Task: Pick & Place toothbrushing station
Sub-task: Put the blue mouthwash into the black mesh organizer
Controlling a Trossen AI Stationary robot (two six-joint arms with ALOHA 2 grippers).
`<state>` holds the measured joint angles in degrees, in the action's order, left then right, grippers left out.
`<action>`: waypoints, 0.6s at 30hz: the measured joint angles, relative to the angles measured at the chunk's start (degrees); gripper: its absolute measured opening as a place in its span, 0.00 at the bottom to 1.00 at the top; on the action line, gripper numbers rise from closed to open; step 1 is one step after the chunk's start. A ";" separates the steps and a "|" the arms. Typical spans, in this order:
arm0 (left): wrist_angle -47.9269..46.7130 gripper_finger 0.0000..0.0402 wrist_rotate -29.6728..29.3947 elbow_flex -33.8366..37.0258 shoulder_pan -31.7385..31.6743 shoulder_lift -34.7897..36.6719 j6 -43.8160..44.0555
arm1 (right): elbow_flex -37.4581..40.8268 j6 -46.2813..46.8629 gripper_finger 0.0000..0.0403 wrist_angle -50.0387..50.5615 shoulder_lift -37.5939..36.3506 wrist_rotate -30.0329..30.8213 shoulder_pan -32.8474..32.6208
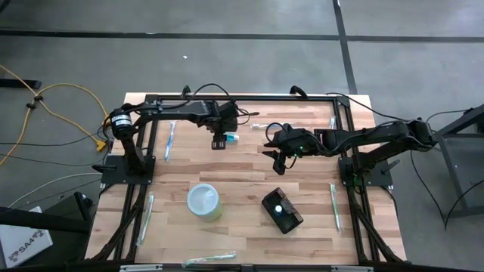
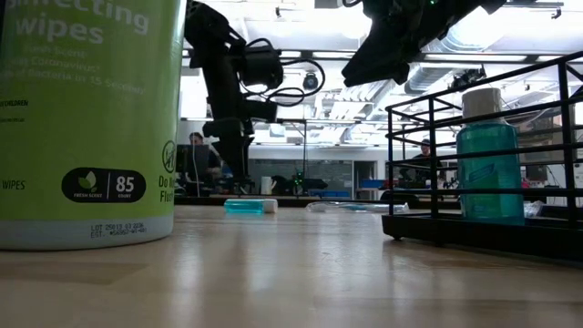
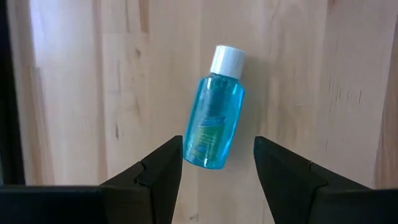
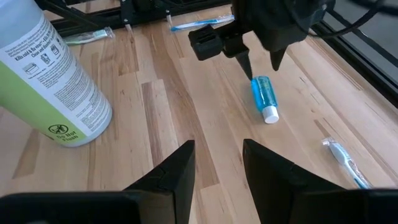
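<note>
My left hand (image 1: 218, 140) hangs over the far middle of the surface (image 1: 242, 181), released, its two fingers (image 3: 158, 174) spread either side of a small blue bottle (image 3: 216, 109) that lies flat on the wood with its white cap pointing away from the wrist. The left wrist view shows the bottle slightly skewed between the fingers, so I judge the step in hand to be a pinch on this bottle. To do it well I would turn the wrist until the fingers sit square across the bottle's body, then come straight down so both pads meet the sides together; a round bottle lying flat will likely roll if one finger lands first. I would aim for the labelled belly, not the cap end.

My right hand (image 1: 280, 155) waits just right of the centre, also released, looking across at the left arm.

The toothbrushing station (image 1: 282, 211) sits nearer me on the surface, right of the green wipes canister (image 1: 204, 201), well apart from both hands; in the low view a second blue bottle (image 2: 490, 162) stands within its black frame. Toothbrushes (image 1: 334, 205) lie scattered along the edges. I would keep the descent clear of the one beside the bottle (image 4: 200, 23).
</note>
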<state>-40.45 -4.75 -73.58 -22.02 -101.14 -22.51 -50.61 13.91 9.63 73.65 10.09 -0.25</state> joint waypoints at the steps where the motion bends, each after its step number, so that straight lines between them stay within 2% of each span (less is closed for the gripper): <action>1: 0.01 0.49 -0.01 0.40 0.00 -0.02 -0.03 | 0.00 0.00 0.31 0.02 0.00 0.00 0.00; 9: 2.73 0.60 -2.84 3.73 0.00 -0.02 -0.12 | 0.00 0.00 0.31 0.02 0.00 -0.01 0.00; 18: 6.29 0.61 -1.63 6.31 0.00 -0.04 -1.51 | 0.00 1.24 0.31 0.03 0.00 -0.02 -0.01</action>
<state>-34.16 -6.38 -67.27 -22.02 -101.19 -24.02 -50.61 15.15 9.66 73.65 10.07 -0.26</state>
